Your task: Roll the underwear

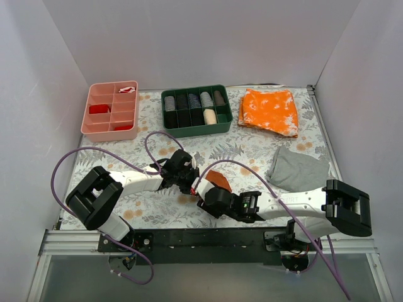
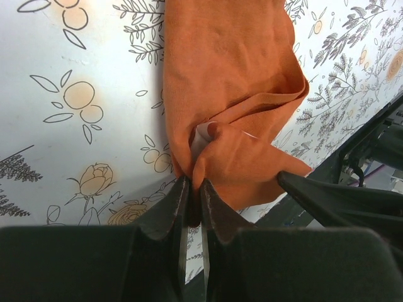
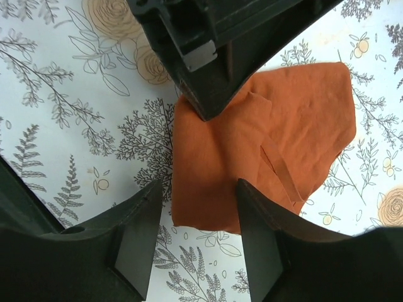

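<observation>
Underwear (image 1: 220,179) is noted on the floral table (image 1: 252,151), toward its near edge and between the two grippers. The rust-orange face is turned up. The cloth is loosely folded and creased, and a small pale patch is exposed beside the pinch in the left wrist view.

Left gripper (image 2: 194,187) is clamped on a bunched edge of the garment, its fingers pressed together with cloth caught between them.

Right gripper (image 3: 198,201) is held with its fingers well apart, low over the opposite edge. Orange cloth is seen in the gap, but whether either finger touches it cannot be told.

Pink tray (image 1: 110,111) and green bin (image 1: 196,111), filled with rolled items, are set along the far side. Speckled orange cloth (image 1: 269,111) is laid far right, with grey cloth (image 1: 297,168) nearer.
</observation>
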